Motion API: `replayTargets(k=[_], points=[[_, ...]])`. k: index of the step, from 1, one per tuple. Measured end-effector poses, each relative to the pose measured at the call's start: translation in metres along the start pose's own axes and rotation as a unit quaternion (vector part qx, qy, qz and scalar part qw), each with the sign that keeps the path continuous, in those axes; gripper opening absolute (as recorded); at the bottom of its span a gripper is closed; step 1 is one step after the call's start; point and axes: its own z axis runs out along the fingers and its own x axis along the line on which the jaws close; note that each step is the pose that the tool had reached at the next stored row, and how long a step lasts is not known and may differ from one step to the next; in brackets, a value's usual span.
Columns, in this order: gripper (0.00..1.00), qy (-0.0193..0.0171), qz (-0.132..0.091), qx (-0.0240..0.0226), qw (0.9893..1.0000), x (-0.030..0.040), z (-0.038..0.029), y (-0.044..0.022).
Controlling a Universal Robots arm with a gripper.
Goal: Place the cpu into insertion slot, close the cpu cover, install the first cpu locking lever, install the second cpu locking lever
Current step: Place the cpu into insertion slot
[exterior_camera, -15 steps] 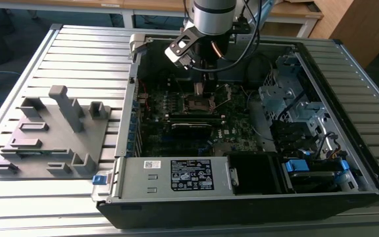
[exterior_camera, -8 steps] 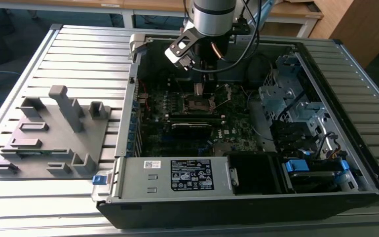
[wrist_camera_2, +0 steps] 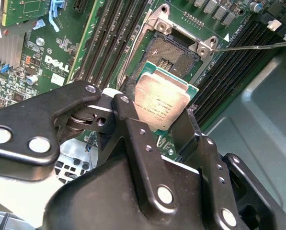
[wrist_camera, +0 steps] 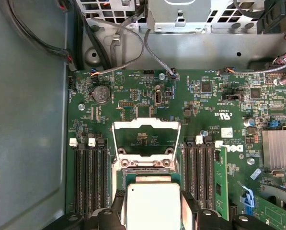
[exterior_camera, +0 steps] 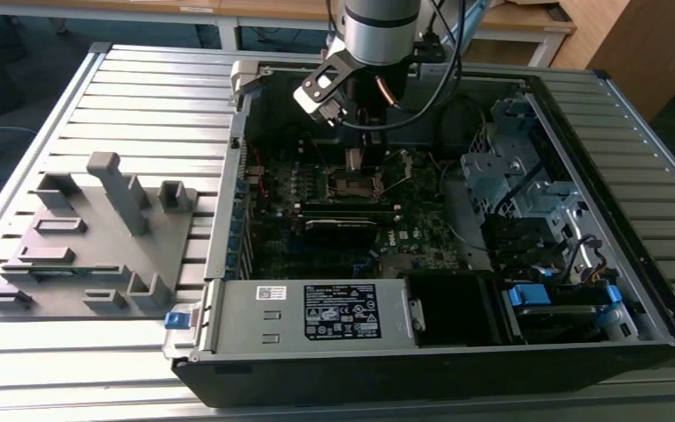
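Second wrist view has my hand (wrist_camera_2: 159, 108) pinching the one cpu (wrist_camera_2: 163, 96) by two opposite edges, one of my two fingers (wrist_camera_2: 133, 129) on each side. I judge that this grip keeps the silvery lid and the underside free and the chip level. The cpu hangs just short of the single insertion slot (wrist_camera_2: 174, 50), overlapping its near rim, and I cannot tell whether any corner touches yet. The slot's dark contact field lies bare, so nothing is seated. In the first wrist view the one cpu cover (wrist_camera: 146, 125) stands tipped up on the side of the slot away from my hand (wrist_camera: 153, 213), which I take as leaving a clear way down. I can make out one locking lever (wrist_camera_2: 250, 47), a thin wire swung out away from the slot, and I judge that it is released to let the cover stay up. Two banks of long black memory slots (wrist_camera: 90, 177) flank the socket on the green motherboard (wrist_camera: 133, 91). The exterior view shows one open computer case (exterior_camera: 455, 382) on the slatted tabletop (exterior_camera: 138, 97), with one grey fixture (exterior_camera: 91, 246) on the exterior view's left.
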Motion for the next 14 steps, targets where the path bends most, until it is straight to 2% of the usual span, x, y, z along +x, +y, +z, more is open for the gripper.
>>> replayTargets(k=[3, 10, 14], points=[[0.54, -0.0001, 0.000, 0.0001, 1.0000, -0.0001, 0.0038, -0.0003], [0.54, -0.0002, 0.000, 0.0001, 1.0000, -0.0001, 0.0038, -0.0003], [0.54, -0.0001, 0.000, 0.0001, 1.0000, -0.0001, 0.0067, -0.0005]])
